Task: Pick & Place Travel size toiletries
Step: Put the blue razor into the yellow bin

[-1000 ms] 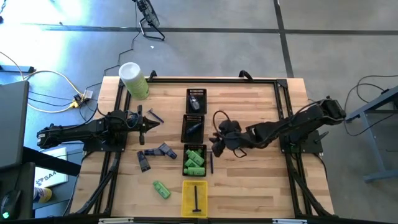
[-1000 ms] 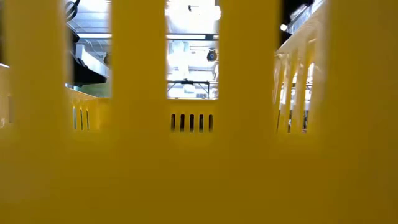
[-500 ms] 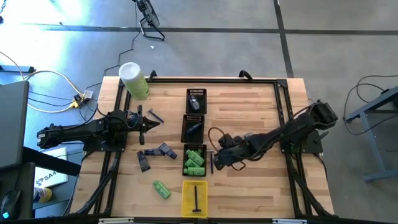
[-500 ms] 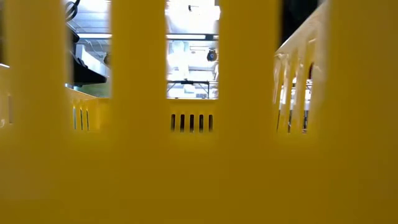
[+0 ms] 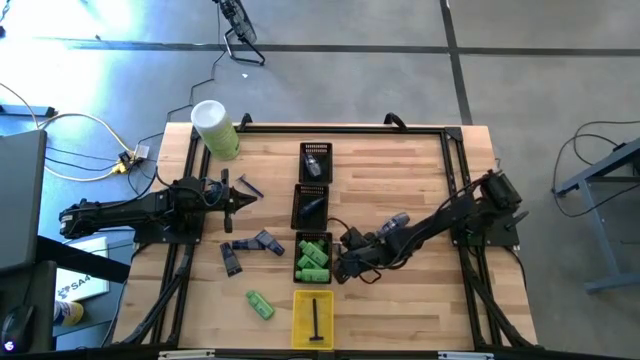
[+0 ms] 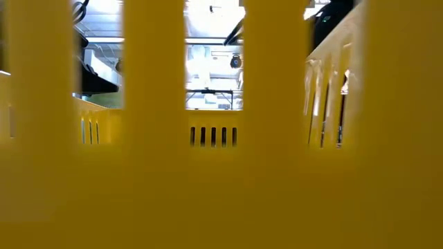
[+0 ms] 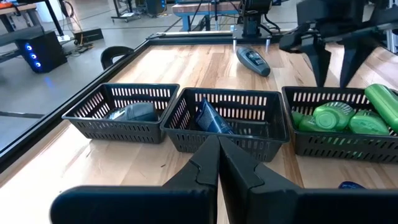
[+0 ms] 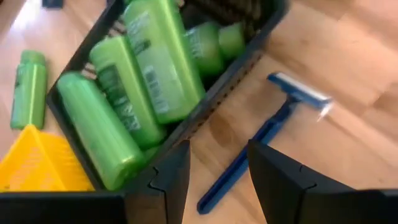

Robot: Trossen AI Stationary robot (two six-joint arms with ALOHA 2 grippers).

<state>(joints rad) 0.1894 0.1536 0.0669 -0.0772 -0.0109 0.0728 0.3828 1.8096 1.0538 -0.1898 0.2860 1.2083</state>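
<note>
My right pincer (image 8: 214,180) hangs parted and empty at centre frame in the high view, over a blue plastic razor (image 8: 261,140) lying on the wood just beside the black slotted basket (image 8: 249,53). That basket holds at least four bright green plastic bottles (image 8: 161,56); a fifth (image 5: 260,305) lies loose at lower left. Three black baskets stand in a row, and one yellow tray (image 5: 313,318) sits below them. My left pincer (image 7: 217,163) waits at left, closed on nothing.
</note>
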